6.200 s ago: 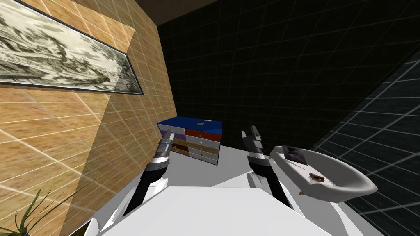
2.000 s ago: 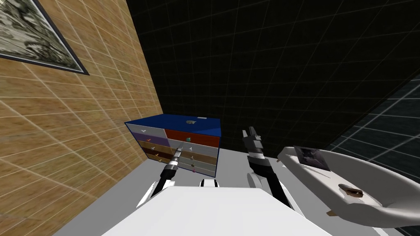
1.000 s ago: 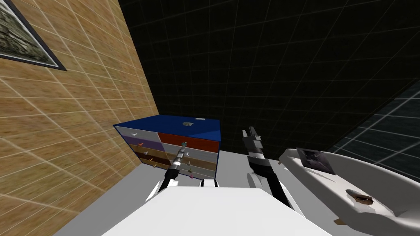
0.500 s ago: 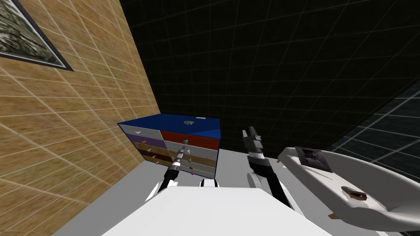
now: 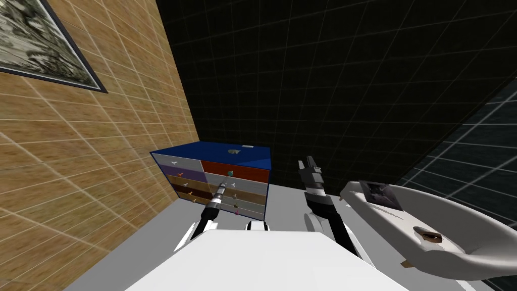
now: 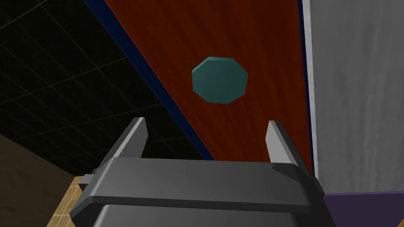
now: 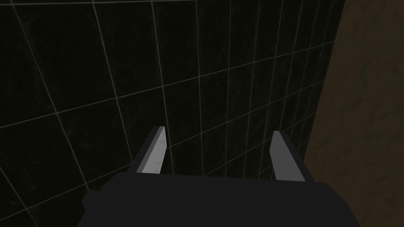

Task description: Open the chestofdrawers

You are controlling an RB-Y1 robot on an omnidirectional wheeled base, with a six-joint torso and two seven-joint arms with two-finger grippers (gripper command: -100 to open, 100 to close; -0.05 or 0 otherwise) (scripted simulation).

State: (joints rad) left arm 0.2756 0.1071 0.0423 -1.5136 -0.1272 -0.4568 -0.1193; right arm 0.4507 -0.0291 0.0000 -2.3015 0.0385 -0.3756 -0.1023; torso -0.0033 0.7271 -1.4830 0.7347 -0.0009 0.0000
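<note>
Risk check: left gripper (image 6: 205, 122) is spread wide, holding nothing, aimed at the teal knob (image 6: 219, 80) on the red drawer (image 6: 244, 43) of the blue chest of drawers (image 5: 217, 151). The chest stands on the grey floor (image 5: 151, 237) against the tan tiled wall (image 5: 101, 151). Knob sits ahead of the fingertips, not between them, and looks off-centre. Closing now likely pinches air or clips one facet, and a knob this small could slip on the pull. Right gripper (image 7: 217, 131) raised, spread, empty.

Chest (image 5: 246, 159) beside wall (image 5: 75, 166) (basin (image 5: 404, 225) rightward).
</note>
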